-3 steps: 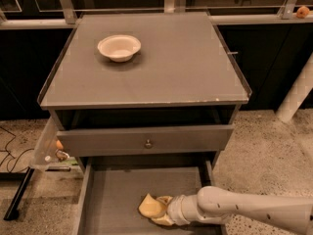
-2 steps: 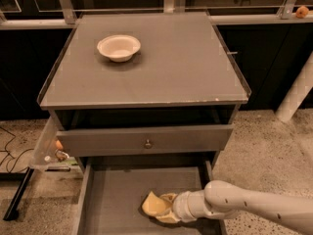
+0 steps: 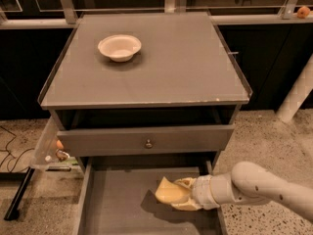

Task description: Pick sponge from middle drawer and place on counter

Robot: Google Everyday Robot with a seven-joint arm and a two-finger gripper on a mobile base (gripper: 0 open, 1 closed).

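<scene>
Sponge [image 3: 170,192] pinched between jaws, just above middle drawer [image 3: 117,207] floor, right side

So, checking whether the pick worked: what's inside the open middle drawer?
The sponge is clamped in the gripper over the bare grey floor of the middle drawer. Nothing else shows. The floor under sponge and arm, and the back beneath the drawer front, are covered.

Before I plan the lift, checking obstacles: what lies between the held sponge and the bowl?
In the camera view: the knobbed drawer front, then bare counter. The end effector grips the sponge over the middle drawer.
</scene>
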